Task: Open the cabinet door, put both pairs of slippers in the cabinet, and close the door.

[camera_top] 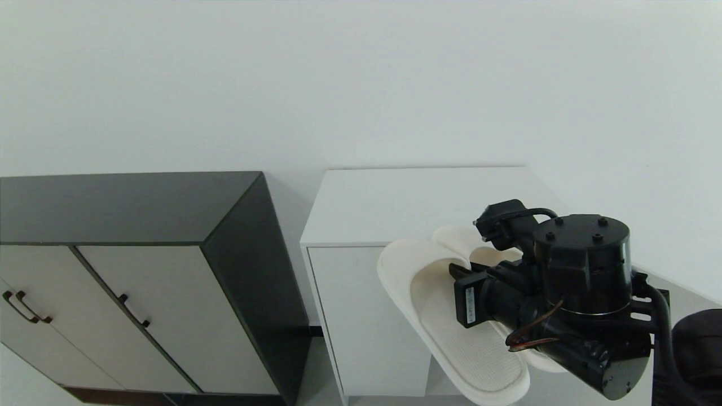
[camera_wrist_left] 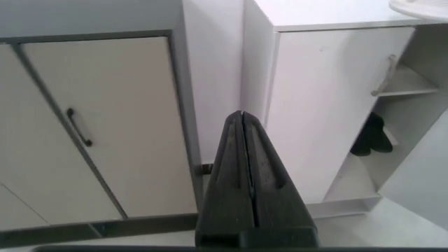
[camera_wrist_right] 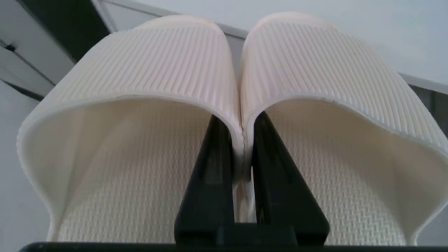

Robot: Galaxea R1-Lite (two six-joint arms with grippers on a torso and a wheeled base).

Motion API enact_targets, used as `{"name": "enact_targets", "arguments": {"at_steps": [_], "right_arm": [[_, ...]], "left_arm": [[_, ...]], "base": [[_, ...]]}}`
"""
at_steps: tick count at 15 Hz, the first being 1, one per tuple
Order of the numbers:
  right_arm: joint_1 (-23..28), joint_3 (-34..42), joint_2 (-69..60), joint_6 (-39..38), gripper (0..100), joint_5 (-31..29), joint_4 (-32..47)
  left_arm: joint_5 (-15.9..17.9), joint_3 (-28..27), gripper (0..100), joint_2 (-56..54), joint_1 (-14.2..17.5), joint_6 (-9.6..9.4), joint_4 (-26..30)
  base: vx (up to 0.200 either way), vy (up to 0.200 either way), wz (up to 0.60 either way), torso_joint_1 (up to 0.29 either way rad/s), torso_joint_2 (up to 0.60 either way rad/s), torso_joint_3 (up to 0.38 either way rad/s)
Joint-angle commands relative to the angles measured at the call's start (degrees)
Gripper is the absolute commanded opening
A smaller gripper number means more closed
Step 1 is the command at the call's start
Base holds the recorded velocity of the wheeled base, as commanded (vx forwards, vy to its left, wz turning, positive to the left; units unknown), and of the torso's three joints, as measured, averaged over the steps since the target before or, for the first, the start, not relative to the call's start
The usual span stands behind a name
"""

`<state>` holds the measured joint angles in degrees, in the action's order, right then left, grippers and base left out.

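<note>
A pair of cream slippers hangs in front of the white cabinet, toes up near its top edge. My right gripper is shut on the two slippers, pinching their touching inner walls together. In the left wrist view the white cabinet's right half stands open, showing shelves. A dark pair of slippers lies on a lower shelf inside. The closed left door has a handle at its inner edge. My left gripper is shut and empty, low in front of the gap between the two cabinets.
A black-topped cabinet with beige doors and dark handles stands left of the white one, a narrow gap between them. A plain white wall rises behind both. The open white door panel sits at the right.
</note>
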<state>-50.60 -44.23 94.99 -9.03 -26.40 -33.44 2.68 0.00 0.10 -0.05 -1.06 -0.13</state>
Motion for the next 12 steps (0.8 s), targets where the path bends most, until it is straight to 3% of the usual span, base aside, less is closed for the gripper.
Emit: {"name": "enact_targets", "arguments": {"at_steps": [1, 8, 12], "right_arm": [[-0.11, 0.46, -0.33, 0.07, 0, 0.04, -0.05], [-0.37, 0.72, -0.68, 0.16, 0, 0.13, -0.14], [-0.37, 1.51, -0.68, 0.07, 0, 0.21, -0.22]], "left_arm": [[0.04, 0.00, 0, -0.01, -0.04, 0.01, 0.05], [0.04, 0.00, 0, -0.01, -0.04, 0.01, 0.05], [-0.05, 0.00, 0, -0.01, -0.04, 0.01, 0.05]], "base": [[0.000, -0.200, 0.00, 0.007, 0.00, 0.002], [0.000, -0.200, 0.00, 0.002, 0.00, 0.003], [0.000, 0.000, 0.00, 0.000, 0.00, 0.000]]}}
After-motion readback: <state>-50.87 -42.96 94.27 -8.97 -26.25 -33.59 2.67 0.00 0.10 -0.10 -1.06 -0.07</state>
